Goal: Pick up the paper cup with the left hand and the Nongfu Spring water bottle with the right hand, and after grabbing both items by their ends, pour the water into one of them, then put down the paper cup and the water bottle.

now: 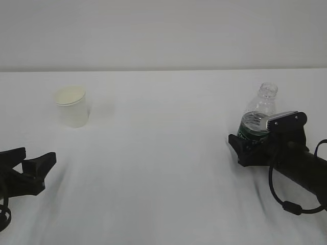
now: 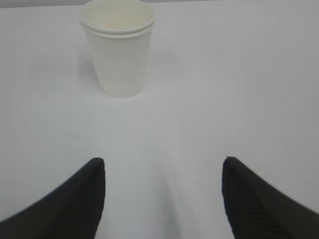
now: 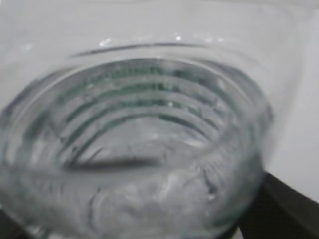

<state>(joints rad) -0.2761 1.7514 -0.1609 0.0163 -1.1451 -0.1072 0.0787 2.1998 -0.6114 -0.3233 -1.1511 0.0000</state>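
Note:
The white paper cup [image 1: 71,106] stands upright at the far left of the table; in the left wrist view the paper cup [image 2: 118,50] is ahead and a little left of centre. My left gripper [image 1: 38,157] sits low near the front left edge, well short of the cup, open with nothing between its fingers [image 2: 84,199]. The Nongfu Spring water bottle [image 1: 260,109] stands upright on the right, uncapped, green label low. My right gripper [image 1: 258,138] surrounds its lower body with the jaws wide on either side. The bottle [image 3: 139,139] fills the right wrist view; one finger [image 3: 291,206] shows at the bottom right.
The white table [image 1: 163,168] stretches between cup and bottle, ending at a pale wall behind. A loose black cable [image 1: 286,204] loops under the right arm.

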